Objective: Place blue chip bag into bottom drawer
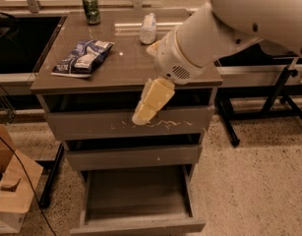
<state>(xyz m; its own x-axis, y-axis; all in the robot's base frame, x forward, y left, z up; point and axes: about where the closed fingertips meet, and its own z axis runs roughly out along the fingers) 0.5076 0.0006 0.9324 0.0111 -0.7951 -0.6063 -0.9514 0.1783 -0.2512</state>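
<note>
Dark blue with white patches, the chip bag (83,58) lies flat near the left front corner of the table (126,70), apart from everything else on it. We see the bottom drawer (135,195) pulled out below, lowest of three, its grey floor in view. The middle drawer (133,156) and the scratched top drawer (91,124) above it are pushed in. The cream end effector (140,117) hangs just past the table's front edge, in front of the top drawer, tilted down and to the left, well apart from the bag. It is released. The white arm (214,28) reaches in from the upper right, covering the table's right side. A green can (91,8) stands at the back left and a clear bottle (148,28) at the back middle. A cardboard box (10,191) sits on the floor at the left.
</note>
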